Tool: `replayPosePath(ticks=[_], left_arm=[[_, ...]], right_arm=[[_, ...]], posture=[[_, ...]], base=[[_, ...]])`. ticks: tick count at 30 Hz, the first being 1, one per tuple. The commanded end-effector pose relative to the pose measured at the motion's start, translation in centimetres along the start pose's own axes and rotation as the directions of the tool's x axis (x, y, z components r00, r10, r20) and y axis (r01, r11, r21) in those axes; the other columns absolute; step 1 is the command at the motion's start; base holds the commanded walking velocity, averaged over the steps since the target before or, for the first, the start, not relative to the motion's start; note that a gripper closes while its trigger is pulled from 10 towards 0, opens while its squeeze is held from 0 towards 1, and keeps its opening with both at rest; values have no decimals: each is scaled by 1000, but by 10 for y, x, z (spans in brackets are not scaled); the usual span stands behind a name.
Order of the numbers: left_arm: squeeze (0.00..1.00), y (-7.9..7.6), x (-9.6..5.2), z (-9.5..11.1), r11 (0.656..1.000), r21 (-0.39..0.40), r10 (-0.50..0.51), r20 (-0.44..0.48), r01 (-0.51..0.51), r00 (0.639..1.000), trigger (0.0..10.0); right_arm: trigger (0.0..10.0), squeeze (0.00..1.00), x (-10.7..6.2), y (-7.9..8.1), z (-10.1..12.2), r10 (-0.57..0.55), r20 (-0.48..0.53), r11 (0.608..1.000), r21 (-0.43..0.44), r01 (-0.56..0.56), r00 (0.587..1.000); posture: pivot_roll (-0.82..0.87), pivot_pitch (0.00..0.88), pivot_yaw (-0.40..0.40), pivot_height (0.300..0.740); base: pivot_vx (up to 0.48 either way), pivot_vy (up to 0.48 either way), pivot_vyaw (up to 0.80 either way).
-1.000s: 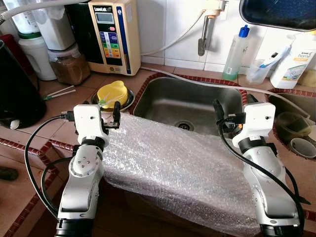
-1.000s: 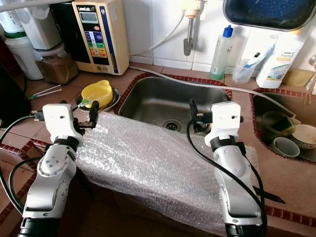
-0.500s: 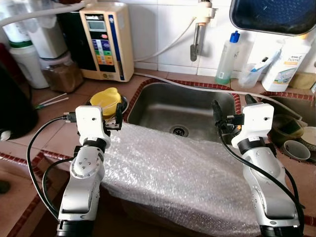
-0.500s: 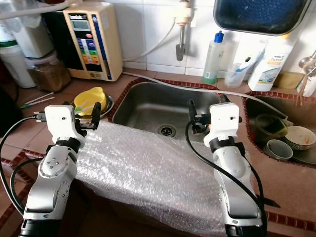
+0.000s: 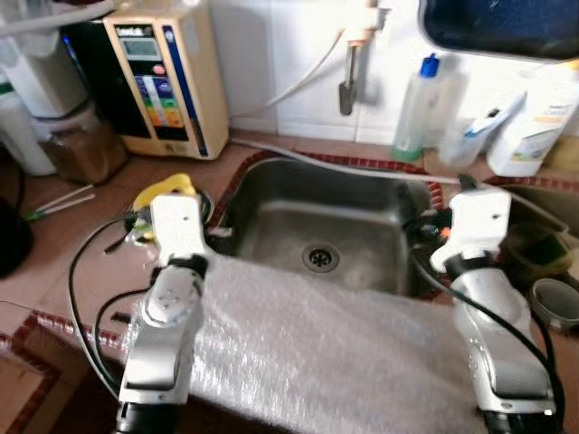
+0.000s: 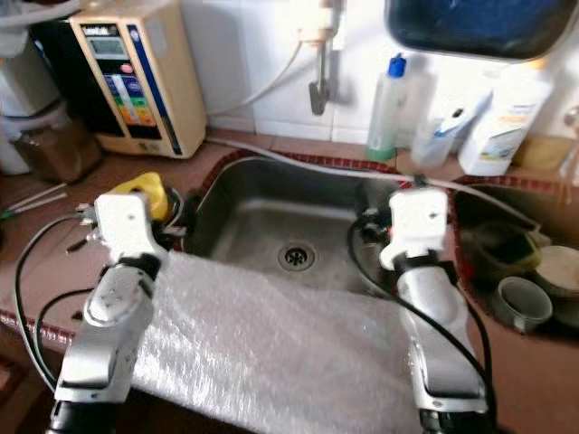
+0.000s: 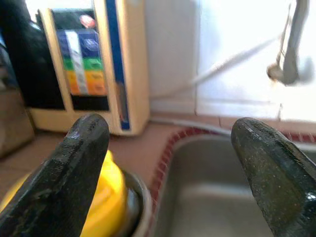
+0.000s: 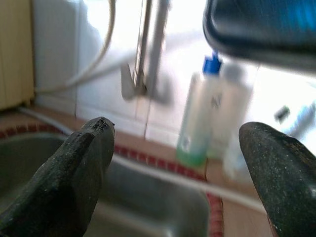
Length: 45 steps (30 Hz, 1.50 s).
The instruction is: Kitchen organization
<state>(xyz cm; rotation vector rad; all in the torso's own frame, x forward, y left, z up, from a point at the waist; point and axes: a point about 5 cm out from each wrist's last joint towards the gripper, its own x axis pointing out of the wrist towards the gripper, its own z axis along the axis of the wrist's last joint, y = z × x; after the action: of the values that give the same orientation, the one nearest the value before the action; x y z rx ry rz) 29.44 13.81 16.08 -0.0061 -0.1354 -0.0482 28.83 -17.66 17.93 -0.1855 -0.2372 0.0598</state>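
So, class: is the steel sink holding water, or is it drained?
Drained. The sink shows its bare steel floor and the open drain in both eye views, with no water pooled.

You see a steel-grey sink (image 5: pixel 317 226) rimmed in red-brown tile, a yellow lid (image 5: pixel 167 188), clear bubble wrap (image 5: pixel 308 353), and a blue-capped bottle (image 5: pixel 414 108).

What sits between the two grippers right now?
The steel sink with its drain, seen in both eye views; the left gripper and right gripper flank it.
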Motion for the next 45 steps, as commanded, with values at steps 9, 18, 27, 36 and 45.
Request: replayPosePath(ticks=[9,18,27,36,45], left_arm=[[0,9,-4,1,998,42,52,9,-52,999,10000],[0,32,-5,11,977,113,176,51,-181,983,10000],[0,50,-21,10,965,167,198,32,-201,980,10000],[0,36,-18,-15,990,65,128,-83,-123,988,10000],[0,24,-13,-20,996,-26,84,-139,-88,987,10000]], right_arm=[[10000,0,0,9,0,42,2,999,19,-42,999],[10000,0,1,15,13,127,47,985,111,-132,991],[10000,0,-5,38,18,328,60,933,138,-333,943],[10000,0,-18,62,17,549,28,824,148,-547,835],[10000,0,-26,64,11,578,-13,808,153,-569,816]], posture=[[35,0,43,740],[38,0,45,740],[57,0,42,740],[41,0,43,740],[33,0,48,740]], base=[[0,0,0],[0,0,0],[0,0,0],[0,0,0],[0,0,0]])
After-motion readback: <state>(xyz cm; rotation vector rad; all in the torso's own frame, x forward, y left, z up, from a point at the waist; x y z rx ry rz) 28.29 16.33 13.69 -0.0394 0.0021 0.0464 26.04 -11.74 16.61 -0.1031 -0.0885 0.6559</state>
